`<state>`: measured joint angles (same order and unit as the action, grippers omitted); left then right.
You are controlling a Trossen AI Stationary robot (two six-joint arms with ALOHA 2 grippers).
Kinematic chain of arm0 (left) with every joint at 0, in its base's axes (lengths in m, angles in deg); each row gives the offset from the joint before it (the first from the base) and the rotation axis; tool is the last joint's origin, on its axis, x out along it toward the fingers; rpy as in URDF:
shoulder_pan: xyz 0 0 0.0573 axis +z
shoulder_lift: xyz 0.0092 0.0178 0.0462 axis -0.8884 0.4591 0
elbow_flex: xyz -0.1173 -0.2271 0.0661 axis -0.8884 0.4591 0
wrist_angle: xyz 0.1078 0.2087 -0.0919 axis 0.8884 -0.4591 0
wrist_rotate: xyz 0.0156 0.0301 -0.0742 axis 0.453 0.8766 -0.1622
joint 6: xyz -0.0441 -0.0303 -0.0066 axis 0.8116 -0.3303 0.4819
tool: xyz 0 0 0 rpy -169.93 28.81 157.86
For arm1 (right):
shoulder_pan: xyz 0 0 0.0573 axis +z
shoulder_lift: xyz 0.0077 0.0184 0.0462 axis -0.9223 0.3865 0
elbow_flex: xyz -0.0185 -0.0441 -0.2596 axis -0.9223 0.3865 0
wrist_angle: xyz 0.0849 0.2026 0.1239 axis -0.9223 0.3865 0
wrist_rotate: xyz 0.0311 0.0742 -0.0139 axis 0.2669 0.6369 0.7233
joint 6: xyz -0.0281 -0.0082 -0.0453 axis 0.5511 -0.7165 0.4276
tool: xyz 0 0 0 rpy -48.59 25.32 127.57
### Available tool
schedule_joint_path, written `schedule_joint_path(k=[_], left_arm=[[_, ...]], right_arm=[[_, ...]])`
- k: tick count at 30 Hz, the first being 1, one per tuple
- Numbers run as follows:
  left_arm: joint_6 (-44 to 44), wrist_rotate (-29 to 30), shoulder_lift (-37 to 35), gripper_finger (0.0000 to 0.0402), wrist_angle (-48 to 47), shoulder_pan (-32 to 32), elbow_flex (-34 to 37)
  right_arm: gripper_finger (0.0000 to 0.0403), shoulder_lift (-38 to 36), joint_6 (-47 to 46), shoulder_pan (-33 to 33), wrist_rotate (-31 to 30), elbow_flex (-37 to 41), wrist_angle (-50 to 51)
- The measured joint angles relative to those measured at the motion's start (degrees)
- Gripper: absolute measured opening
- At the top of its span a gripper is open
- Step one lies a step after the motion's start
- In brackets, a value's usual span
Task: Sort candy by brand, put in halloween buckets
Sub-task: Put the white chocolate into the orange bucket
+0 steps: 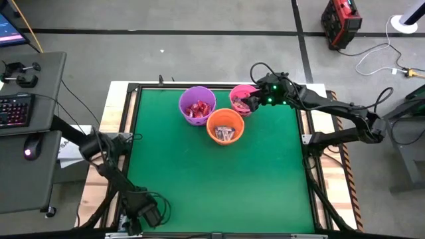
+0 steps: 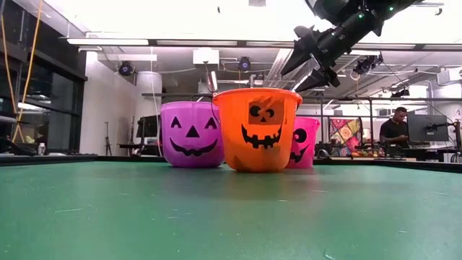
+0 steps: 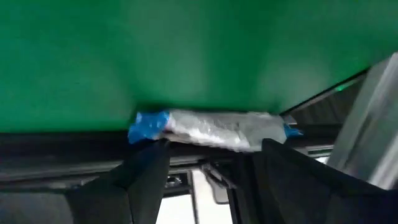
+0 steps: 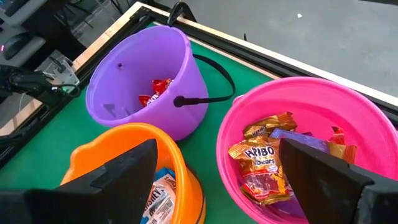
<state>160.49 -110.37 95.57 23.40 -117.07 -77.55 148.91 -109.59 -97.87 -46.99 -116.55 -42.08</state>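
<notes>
Three buckets stand on their bases on the green table's far middle: purple [image 1: 197,105], orange [image 1: 225,126] and pink [image 1: 243,98]. Purple holds red candy [image 4: 155,90], orange holds white-wrapped candy [image 4: 160,199], and pink holds gold-and-red packets [image 4: 261,158]. My right gripper [image 1: 255,99] hangs open and empty above the pink bucket [image 4: 292,124], as the low view also shows [image 2: 312,61]. My left gripper [image 1: 147,214] is at the near-left corner, open. A blue-and-silver wrapped candy [image 3: 211,129] lies along the table's edge just ahead of its fingertips [image 3: 211,149]. My left gripper stands open with a fingertip [image 3: 154,152] near the candy's blue end [image 3: 144,126] and the other near its opposite end. Whether either finger touches the wrapper, I cannot tell. The candy lies on the black frame at the green mat's edge.
A black frame [image 1: 129,126] rims the green mat [image 1: 219,179], whose middle and near part lie open. A desk with keyboard and mouse [image 1: 16,109] stands left of the table. A person [image 2: 395,130] sits at a screen far behind.
</notes>
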Motion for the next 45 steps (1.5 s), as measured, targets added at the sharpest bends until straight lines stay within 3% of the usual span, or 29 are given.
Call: schedule_joint_path(k=[11, 19, 29, 36, 41, 45], left_arm=[[-9.7, 3.7, 1.4, 0.0245, -1.0, 0.0, -0.2], [-24.2, 13.8, 1.3, 0.0245, -14.0, 7.7, -0.2], [-42.8, 31.7, 1.4, 0.0245, -24.7, 18.9, 0.0], [-52.6, 38.2, 1.3, 0.0246, -28.8, 27.6, -2.1], [-54.9, 41.3, -5.2, 0.0246, -25.3, 33.1, -4.3], [-48.5, 44.0, -13.8, 0.0245, -24.0, 38.1, -5.2]], right_arm=[[0.0330, 0.0, -0.9, 0.0, -0.3, 0.0, 0.7], [0.0330, 0.0, -1.5, 0.0, -1.2, 0.0, 0.8], [0.0330, 0.0, -1.5, 0.0, -1.2, 0.0, 1.0], [0.0330, 0.0, -1.5, 0.0, -1.1, 0.0, 1.0], [0.0330, 0.0, -1.5, 0.0, -1.1, 0.0, 1.4], [0.0330, 0.0, -1.5, 0.0, -1.0, 0.0, 2.0]])
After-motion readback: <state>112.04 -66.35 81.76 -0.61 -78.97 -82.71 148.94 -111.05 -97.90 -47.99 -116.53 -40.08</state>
